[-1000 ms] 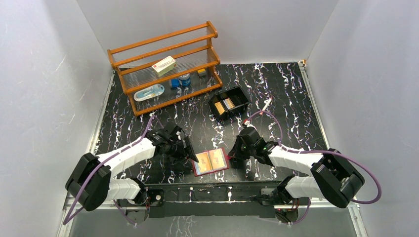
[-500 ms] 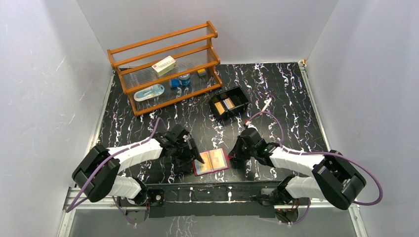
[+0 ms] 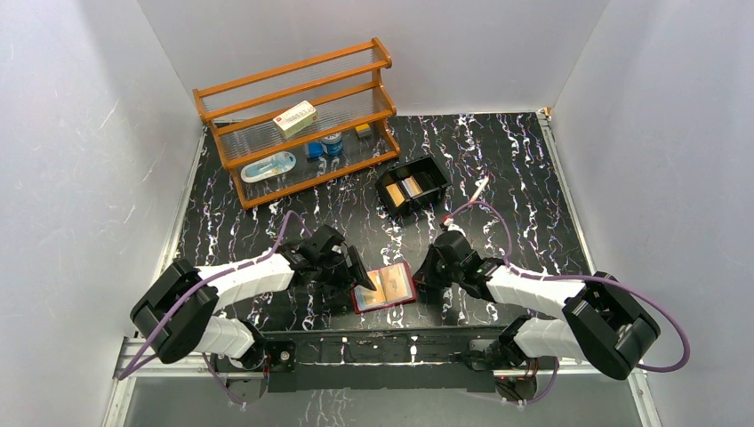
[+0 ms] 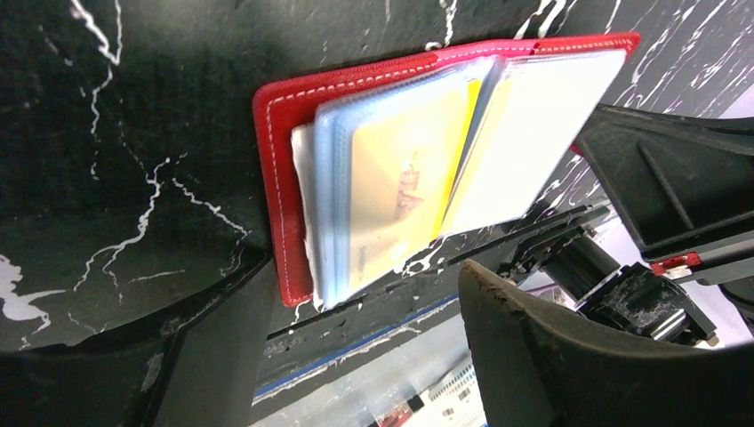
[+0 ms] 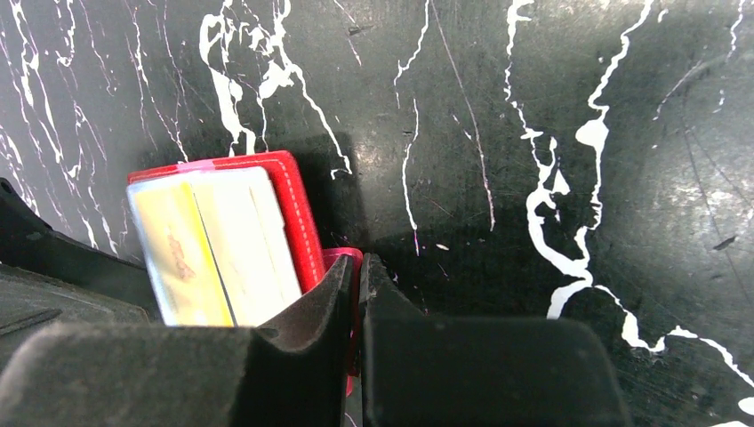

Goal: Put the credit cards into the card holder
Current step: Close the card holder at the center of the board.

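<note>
Left wrist view puts the left claw (image 4: 364, 298) wide apart, one finger at each side of the near edge of the wallet (image 4: 274, 169). It holds nothing, though I cannot tell if one finger touches the red corner. The wallet lies open on the table (image 4: 107, 133), with its clear sleeves (image 4: 331, 142) fanned up and a gold card (image 4: 400, 178) already inside one of them. From the other side, the right claw (image 5: 358, 267) is closed together on the small red tab (image 5: 345, 257) of the wallet and so keeps it in place. From above, more cards (image 3: 396, 194) lie in the black tray (image 3: 434, 165), well apart from the wallet, so I judge the task is not finished. The first danger is the grip on the tab. It is a thin, soft piece, and if the left claw pushes or pulls on the sleeves, the tab may slip out and the whole wallet may turn or slide. The second danger is the sleeves themselves. If the left fingers close on several together, they could bend them or drag the gold card out again. The third danger is the place, because the wallet is near the front edge of the table, just beside the arm bases. A hard push toward that side could send it over the edge, where neither claw reaches it easily.
</note>
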`<state>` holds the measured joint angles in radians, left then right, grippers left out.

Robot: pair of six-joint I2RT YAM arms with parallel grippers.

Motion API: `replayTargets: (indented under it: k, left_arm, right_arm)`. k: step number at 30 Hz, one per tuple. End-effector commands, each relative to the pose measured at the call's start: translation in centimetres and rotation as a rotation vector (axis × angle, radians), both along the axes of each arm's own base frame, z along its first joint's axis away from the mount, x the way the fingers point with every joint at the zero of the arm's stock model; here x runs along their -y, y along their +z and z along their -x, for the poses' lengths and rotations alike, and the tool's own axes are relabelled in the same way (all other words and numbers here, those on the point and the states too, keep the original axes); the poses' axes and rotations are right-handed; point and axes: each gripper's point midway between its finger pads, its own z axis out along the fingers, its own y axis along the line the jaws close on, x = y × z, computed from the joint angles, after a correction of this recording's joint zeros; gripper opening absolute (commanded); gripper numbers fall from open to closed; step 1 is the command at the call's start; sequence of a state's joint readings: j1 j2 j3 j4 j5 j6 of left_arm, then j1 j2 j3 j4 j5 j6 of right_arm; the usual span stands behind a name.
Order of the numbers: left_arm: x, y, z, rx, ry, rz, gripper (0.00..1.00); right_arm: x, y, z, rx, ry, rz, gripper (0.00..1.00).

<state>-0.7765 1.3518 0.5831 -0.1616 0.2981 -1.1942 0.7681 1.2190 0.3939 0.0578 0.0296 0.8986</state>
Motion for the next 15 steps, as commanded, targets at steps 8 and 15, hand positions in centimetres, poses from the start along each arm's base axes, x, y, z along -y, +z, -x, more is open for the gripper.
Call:
replayTargets:
  k: [8, 15]
  left_arm:
    - [3.2, 5.6, -2.6, 0.251, -0.050, 0.195, 0.72]
    - [4.8, 6.4, -2.8, 0.306, -0.105, 0.255, 0.72]
  right_arm:
    - [-0.2, -1.3, 0.9, -0.037, 0.031, 0.008, 0.05]
    - [-0.6, -1.3, 1.0, -0.039, 0.045, 0.002, 0.04]
